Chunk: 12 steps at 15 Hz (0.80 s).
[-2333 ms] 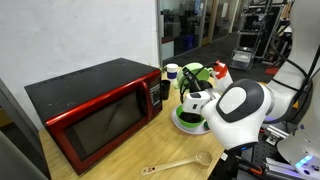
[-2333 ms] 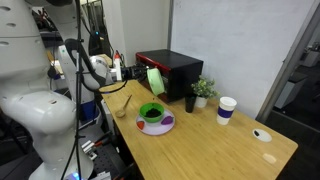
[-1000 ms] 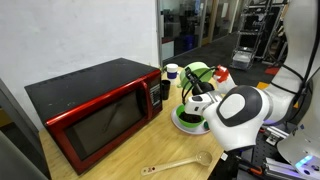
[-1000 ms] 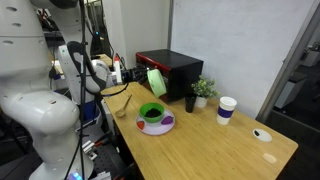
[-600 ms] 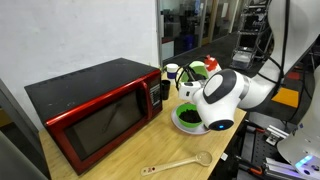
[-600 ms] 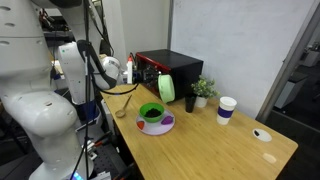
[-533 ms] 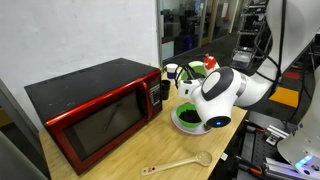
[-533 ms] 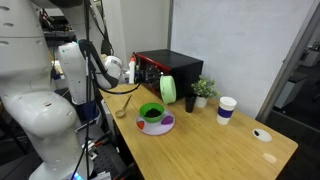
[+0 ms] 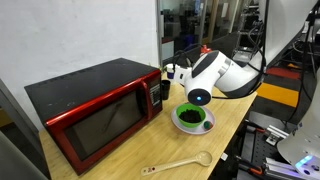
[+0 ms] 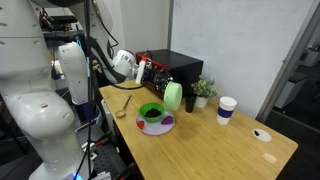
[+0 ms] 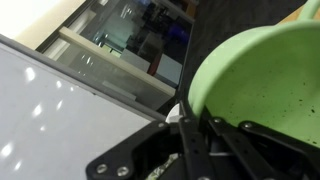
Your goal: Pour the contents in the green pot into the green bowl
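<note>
**Tipped in mid-air**

We see the gripper pinching the green pot by its rim, holding it on its side in the air, near the green bowl, which sits on the desk by the red microwave

Wooden table carries red microwave, wooden spoon, paper cup.

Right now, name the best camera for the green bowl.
In an exterior view the green bowl shows its whole rim unobstructed. In an exterior view the arm crowds the bowl. Wrist view shows the green pot, not the bowl.
</note>
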Each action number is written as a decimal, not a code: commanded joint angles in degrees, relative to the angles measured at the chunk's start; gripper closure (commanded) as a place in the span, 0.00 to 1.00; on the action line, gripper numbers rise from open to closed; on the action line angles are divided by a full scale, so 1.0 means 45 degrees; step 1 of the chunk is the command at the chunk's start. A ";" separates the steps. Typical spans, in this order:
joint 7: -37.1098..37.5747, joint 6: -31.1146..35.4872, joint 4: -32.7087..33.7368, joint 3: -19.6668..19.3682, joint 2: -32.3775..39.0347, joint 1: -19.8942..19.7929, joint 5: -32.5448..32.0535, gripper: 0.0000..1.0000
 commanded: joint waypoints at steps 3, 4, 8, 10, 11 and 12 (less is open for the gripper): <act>-0.0447 0.0913 0.0868 -0.0823 0.0070 -0.0882 0.1000 0.98; -0.0517 0.1259 0.0959 -0.1008 0.0058 -0.1066 0.1120 0.98; -0.0654 0.2621 0.1235 -0.1761 0.0106 -0.1816 0.1659 0.98; -0.0698 0.3239 0.1342 -0.2113 0.0165 -0.2161 0.1916 0.98; -0.0756 0.3493 0.1396 -0.2281 0.0195 -0.2321 0.2047 0.98; -0.0778 0.3703 0.1435 -0.2445 0.0233 -0.2476 0.2150 0.98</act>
